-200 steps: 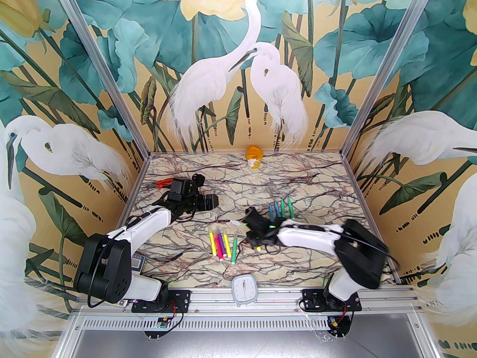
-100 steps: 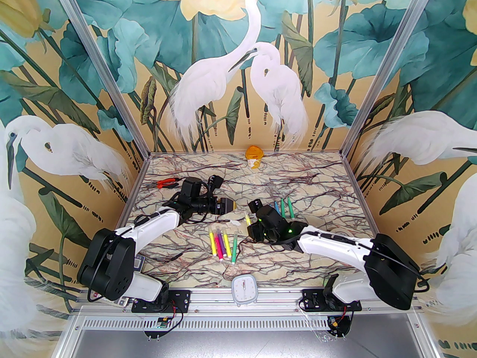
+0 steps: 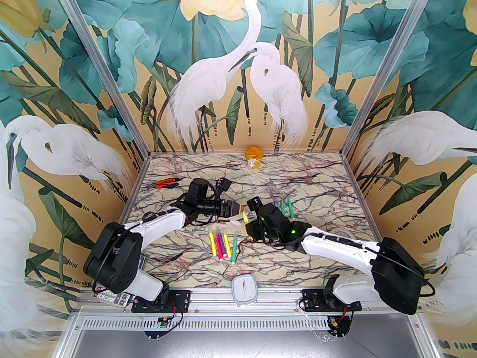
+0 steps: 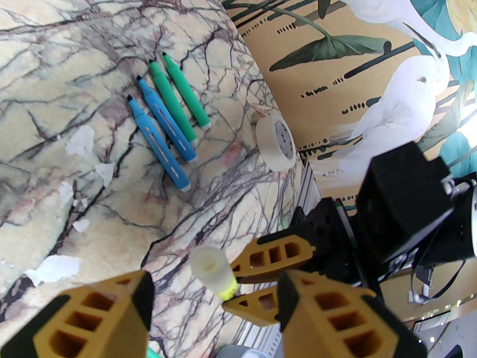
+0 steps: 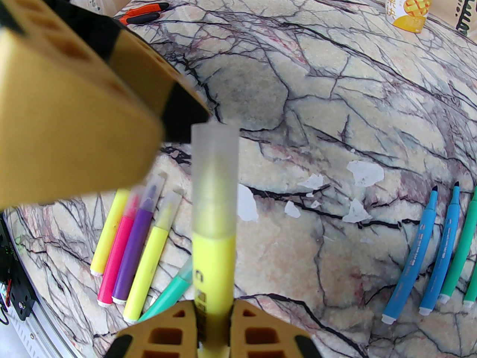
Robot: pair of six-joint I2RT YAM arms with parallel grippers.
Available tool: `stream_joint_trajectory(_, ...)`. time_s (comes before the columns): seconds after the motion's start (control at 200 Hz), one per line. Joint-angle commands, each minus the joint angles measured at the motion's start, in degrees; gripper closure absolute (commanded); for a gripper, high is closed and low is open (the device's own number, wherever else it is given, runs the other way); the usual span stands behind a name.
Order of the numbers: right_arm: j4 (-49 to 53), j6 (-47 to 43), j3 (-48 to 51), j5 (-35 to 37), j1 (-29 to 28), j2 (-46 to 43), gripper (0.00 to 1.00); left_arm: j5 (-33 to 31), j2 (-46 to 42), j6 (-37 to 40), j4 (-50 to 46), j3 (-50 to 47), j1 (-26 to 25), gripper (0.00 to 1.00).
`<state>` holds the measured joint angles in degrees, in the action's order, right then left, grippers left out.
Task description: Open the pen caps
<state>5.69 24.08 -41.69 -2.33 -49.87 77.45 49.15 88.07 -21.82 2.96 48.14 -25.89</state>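
My yellow marker (image 5: pixel 213 270), smooth plastic, its cap (image 5: pixel 215 155) frosted translucent, my fingers (image 5: pixel 261 334) matt ochre plastic, tabletop (image 5: pixel 335 88) marble-patterned, flaking

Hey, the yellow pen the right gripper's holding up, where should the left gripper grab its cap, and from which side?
Grip the clear cap across its round sides, coming end-on along the yellow pen. It juts free beyond the right gripper, and the left gripper faces its end, jaws either side.
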Motion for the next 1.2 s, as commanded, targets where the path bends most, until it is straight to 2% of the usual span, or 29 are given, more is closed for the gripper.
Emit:
stream_joint_trajectory(0.0,-1.3,-1.4,0.0,-0.9,0.1,-1.7,0.94,2.7,1.0,-0.8,1.7,1.6,-0.6,0.44)
stream_joint_trajectory(0.16,-1.0,-1.7,-0.3,-1.4,0.1,-2.0,0.94,3.2,2.0,-1.3,2.0,2.0,-1.2,0.49)
stream_joint_trajectory(0.675,-1.4,-2.3,-0.5,-0.4,0.2,-2.0,0.94,6.6,3.8,-4.0,4.5,3.3,-1.5,0.78)
stream_joint_trajectory(0.73,-1.4,-2.4,-0.5,0.0,0.2,-2.0,0.91,6.7,3.8,-4.2,4.6,3.5,-1.6,0.82)
stream_joint_trajectory(0.93,-1.5,-2.3,-0.1,1.6,0.1,-1.5,0.64,7.1,3.8,-4.7,4.2,4.3,-1.5,0.89)
stream_joint_trajectory(1.1,-2.6,-2.2,0.4,1.5,0.3,-0.1,0.62,7.6,3.7,-5.6,3.9,5.4,-1.5,0.91)
stream_joint_trajectory(1.195,-3.3,-2.3,0.5,1.1,0.1,0.3,0.68,8.0,3.7,-6.0,4.2,5.8,-1.5,0.93)
